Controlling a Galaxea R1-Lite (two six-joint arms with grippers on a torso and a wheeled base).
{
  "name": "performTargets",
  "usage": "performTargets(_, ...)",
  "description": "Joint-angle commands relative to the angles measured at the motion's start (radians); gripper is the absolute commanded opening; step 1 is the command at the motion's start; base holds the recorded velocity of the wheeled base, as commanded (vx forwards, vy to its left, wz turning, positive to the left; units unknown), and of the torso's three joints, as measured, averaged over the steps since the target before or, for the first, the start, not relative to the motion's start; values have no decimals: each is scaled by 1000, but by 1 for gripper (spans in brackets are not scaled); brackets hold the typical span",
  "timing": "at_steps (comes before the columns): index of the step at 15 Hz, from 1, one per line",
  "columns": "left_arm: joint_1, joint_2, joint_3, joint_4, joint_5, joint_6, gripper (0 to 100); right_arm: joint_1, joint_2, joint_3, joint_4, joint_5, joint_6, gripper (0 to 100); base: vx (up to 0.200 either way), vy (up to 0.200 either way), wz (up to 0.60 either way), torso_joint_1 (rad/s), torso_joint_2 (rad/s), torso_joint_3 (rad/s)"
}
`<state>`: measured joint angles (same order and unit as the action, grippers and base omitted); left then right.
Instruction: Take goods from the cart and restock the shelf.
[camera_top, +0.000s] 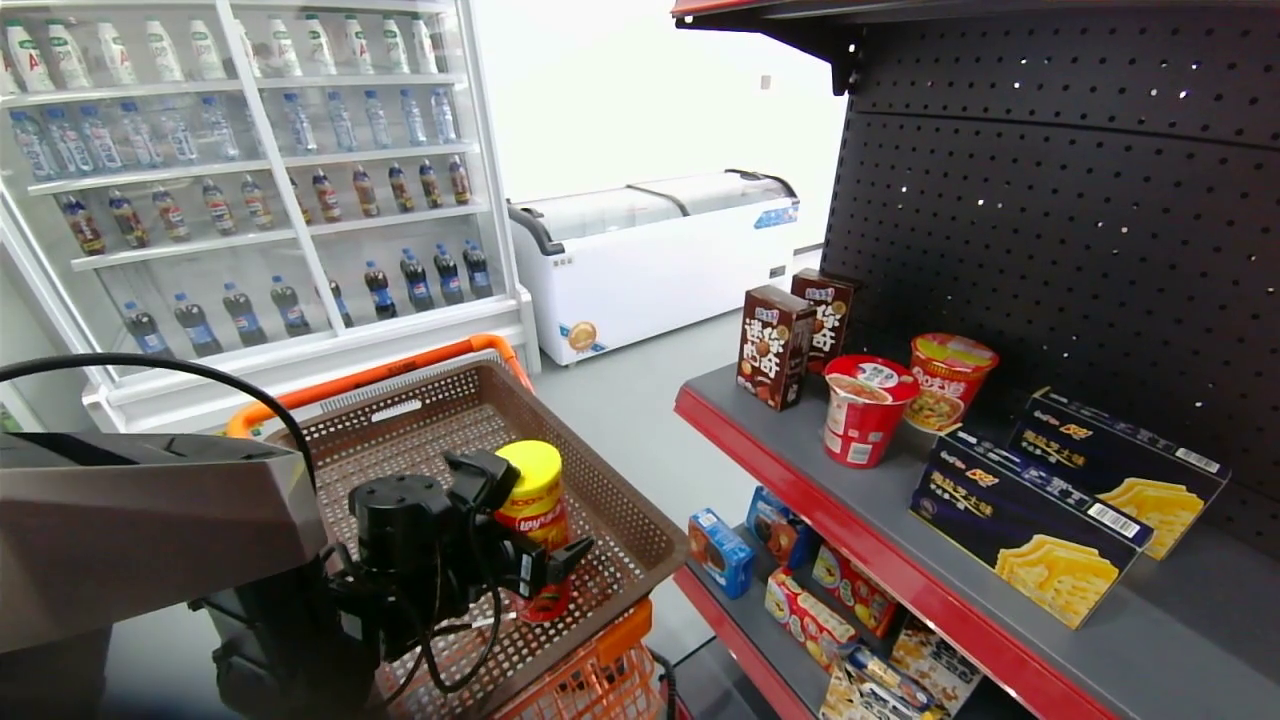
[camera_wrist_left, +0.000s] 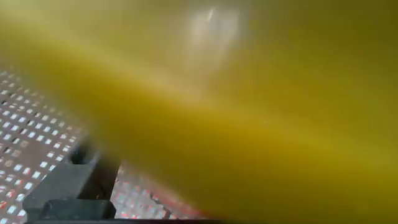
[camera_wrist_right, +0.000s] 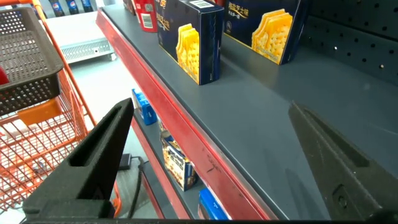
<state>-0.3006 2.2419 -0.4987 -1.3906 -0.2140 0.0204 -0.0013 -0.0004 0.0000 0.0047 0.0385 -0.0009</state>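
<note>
While the left gripper (camera_top: 527, 515) is open around the yellow-lidded can (camera_top: 530, 465) inside the cart basket (camera_top: 620, 520), the right gripper (camera_wrist_right: 211, 106) with fingers wide, picking seems in hand; next it must close and lift clear toward the shelf (camera_top: 800, 440).

Red-edged shelf (camera_top: 1190, 640) (boxes (camera_top: 1025, 520), cups (camera_top: 862, 410))
</note>
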Motion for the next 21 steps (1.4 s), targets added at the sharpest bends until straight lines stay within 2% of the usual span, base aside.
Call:
performTargets(1, -9, -99, 17, 2, 21, -8, 100, 1, 0, 0, 0, 0, -1, 100, 0, 0, 0, 0, 0, 0)
performTargets(2, -8, -151, 19, 12, 35, -10, 100, 1, 0, 0, 0, 0, -1, 100, 0, 0, 0, 0, 0, 0)
performTargets(3, -3, -216, 0, 64, 79, -11, 100, 1, 0, 0, 0, 0, -2, 100, 0, 0, 0, 0, 0, 0)
performTargets(5, -3, -258, -3, 101, 97, -11, 100, 1, 0, 0, 0, 1, -1, 100, 0, 0, 0, 0, 0, 0)
performTargets(7, -2, -262, 11, 102, 101, -25, 100, 1, 0, 0, 0, 1, -1, 100, 0, 0, 0, 0, 0, 0)
performTargets(12, -3, -252, 42, 87, 102, -14, 100, 1, 0, 0, 0, 1, -1, 100, 0, 0, 0, 0, 0, 0)
performTargets(16, -3, -240, 62, 93, 102, -22, 100, 0, 0, 0, 0, 1, -1, 100, 0, 0, 0, 0, 0, 0)
performTargets(19, -3, -170, 72, 70, 105, -22, 100, 1, 0, 0, 0, 0, -1, 100, 0, 0, 0, 0, 0, 0)
performTargets(21, -5, -68, 66, -27, 105, -22, 100, 1, 0, 0, 0, 1, -1, 100, 0, 0, 0, 0, 0, 0)
